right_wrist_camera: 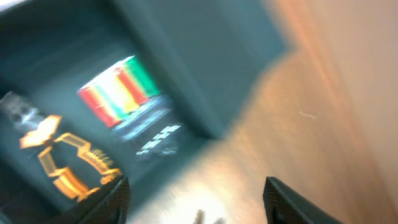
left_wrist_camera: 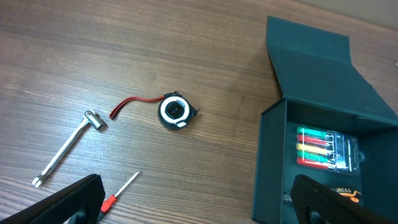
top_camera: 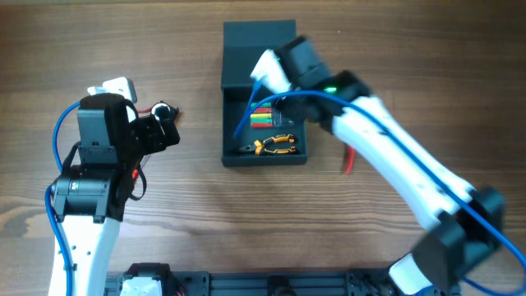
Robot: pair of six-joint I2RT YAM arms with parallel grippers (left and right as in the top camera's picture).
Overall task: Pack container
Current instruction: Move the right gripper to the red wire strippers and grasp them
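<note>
Squarely at the far middle of the wooden table (top_camera: 189, 214) stands the container (top_camera: 246, 49). Its flap lid is thrown back toward the far edge, so the box is open from above. Inside, a clear case of coloured bits (left_wrist_camera: 323, 149), green, yellow and red, lies in the middle. A pair of orange-handled pliers (top_camera: 275, 146) lies along the near wall.

The right arm reaches in from the near right corner and its wrist hangs over the open box. The wrist view is badly blurred, but the right gripper (right_wrist_camera: 196, 180) shows its two dark fingers well apart with nothing between them. They are above the container's edge, where the box wall meets the bare wood.

The left gripper (left_wrist_camera: 196, 180) is left of the container, over the table, its jaws spread wide and holding nothing. Beyond it on the wood lie three things:

- a black tape measure (left_wrist_camera: 176, 111) with a red wrist strap, farthest from the gripper
- a slim metal wrench (left_wrist_camera: 65, 149), lying at a slant, off to one side of the tape
- a small red-handled screwdriver (left_wrist_camera: 121, 193), just beside one finger

A thin red object (top_camera: 349, 160) lies just to the right of the container, mostly hidden under the right arm. It is possibly another tool handle.
</note>
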